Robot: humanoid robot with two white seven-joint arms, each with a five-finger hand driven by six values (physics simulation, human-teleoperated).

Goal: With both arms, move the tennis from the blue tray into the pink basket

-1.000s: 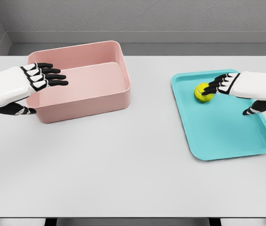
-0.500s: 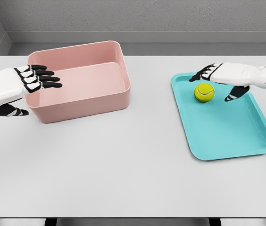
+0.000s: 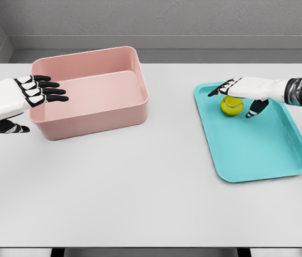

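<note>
The basket (image 3: 89, 91) sits on the table (image 3: 140, 182) at the left, toward the back. The tray (image 3: 258, 144) lies well apart on the right. The ball (image 3: 231, 106) lies in the tray, near its back left corner.

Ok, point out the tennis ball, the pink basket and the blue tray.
tennis ball (image 3: 231, 107), head view, its visible lower front.
pink basket (image 3: 95, 118), head view, its near outer wall.
blue tray (image 3: 258, 150), head view, its bare floor.
</note>
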